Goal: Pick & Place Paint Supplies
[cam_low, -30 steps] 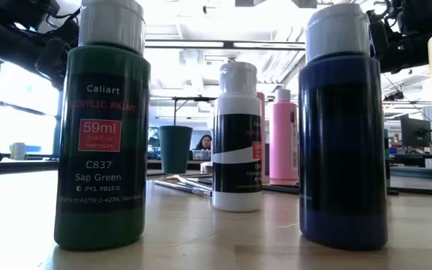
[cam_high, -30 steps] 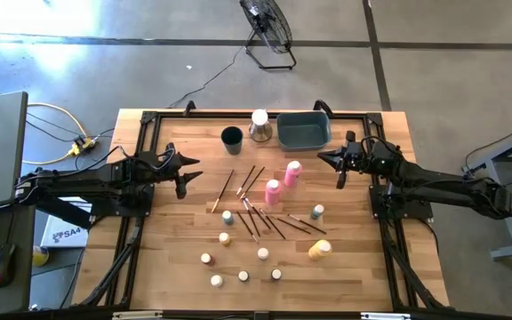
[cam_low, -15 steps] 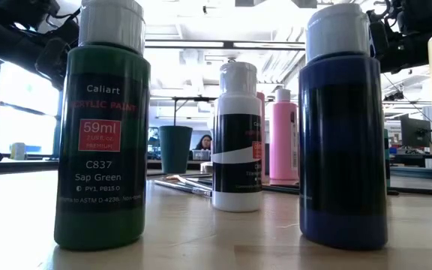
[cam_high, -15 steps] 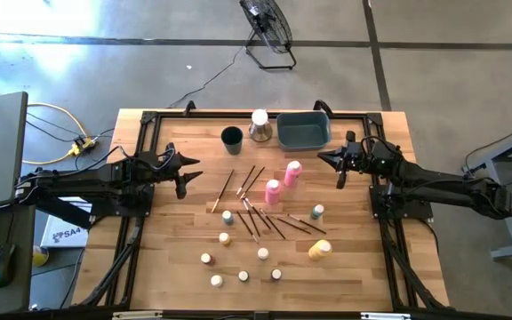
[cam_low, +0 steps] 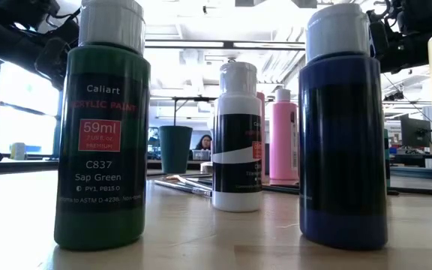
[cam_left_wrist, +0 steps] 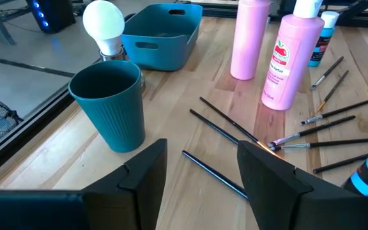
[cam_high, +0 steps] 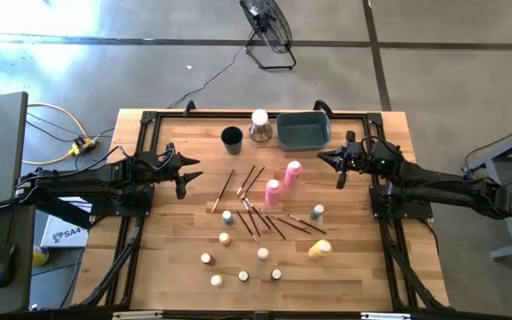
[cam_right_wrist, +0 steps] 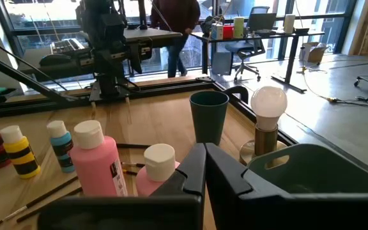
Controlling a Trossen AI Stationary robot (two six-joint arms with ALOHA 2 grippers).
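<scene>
**Both hands hover empty over the worktop, paint supplies untouched**

The left hand hangs above the left side of the worktop, its fingers parted a moderate way with nothing between them. The right hand hangs over the right side, just in front of the grey-blue bin, its fingers pressed together on nothing (the right wrist view shows them meeting tip to tip).

The paint supplies sit between the two arms. Two pink bottles stand upright near the middle, one just behind and to the right of the other. A yellow bottle stands upright toward the front right. A small teal bottle with a white cap stands right of the brushes, another to their left. The thin brushes lie flat in a loose scatter, most with their long axes running diagonally across the worktop; one lighter-handled brush slants from front left to back right. Small pots with pale caps stand dotted along the front.

The bin shows a bare interior. The dark cup stands upright at the back, a bulb-topped lamp between it and the bin.
</scene>
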